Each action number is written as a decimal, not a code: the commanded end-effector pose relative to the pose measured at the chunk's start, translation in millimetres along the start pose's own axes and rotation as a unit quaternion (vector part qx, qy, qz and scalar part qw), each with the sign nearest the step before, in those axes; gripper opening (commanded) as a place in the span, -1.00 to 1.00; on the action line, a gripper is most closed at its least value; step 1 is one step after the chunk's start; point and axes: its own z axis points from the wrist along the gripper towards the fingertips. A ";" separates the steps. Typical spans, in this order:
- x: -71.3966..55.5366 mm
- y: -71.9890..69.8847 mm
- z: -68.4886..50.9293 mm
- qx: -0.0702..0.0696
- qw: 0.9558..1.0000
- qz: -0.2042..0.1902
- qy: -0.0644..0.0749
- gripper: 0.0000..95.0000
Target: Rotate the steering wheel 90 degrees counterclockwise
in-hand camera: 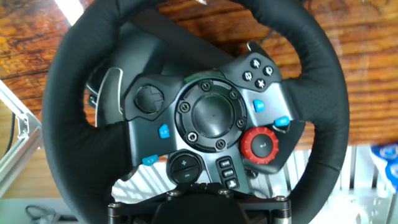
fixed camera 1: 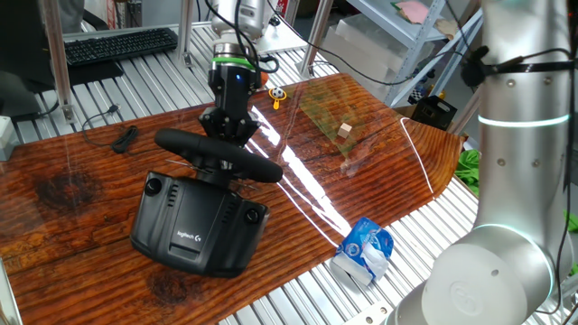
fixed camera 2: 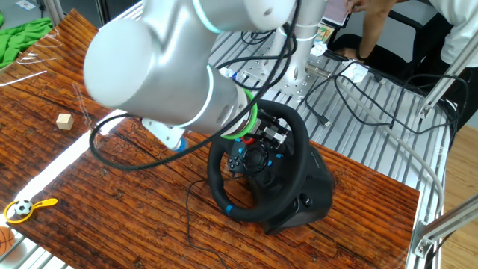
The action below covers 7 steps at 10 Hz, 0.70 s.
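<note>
Near edge of the wooden table [fixed camera 1: 81,208]: the bulky base [fixed camera 1: 197,226] and steering wheel [fixed camera 1: 217,154]. Just behind the rim hangs the gripper [fixed camera 1: 228,129], right at the wheel; whether its fingers are spread or clamped, I cannot tell. Farther right lies a small wooden block [fixed camera 1: 344,131].

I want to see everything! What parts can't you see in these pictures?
- End effector fingers: hidden behind the wheel in one fixed view, behind the arm in the other; the bottom edge cuts them off in the hand view.
- Wheel's outer rim: cropped by the hand view's frame.
- Base: mostly hidden behind the wheel in the other fixed view.
</note>
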 end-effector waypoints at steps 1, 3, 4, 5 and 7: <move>0.8 -1.0 -0.5 0.001 1.000 -0.002 0.011 -1.00; 1.9 -2.8 -1.7 0.003 1.000 -0.011 0.010 -1.00; 2.1 -4.9 -2.6 0.002 1.000 -0.020 0.010 -1.00; 1.3 -6.9 -3.0 0.001 1.000 -0.029 0.010 -1.00; 0.8 -8.5 -3.2 -0.002 0.999 -0.047 0.012 -1.00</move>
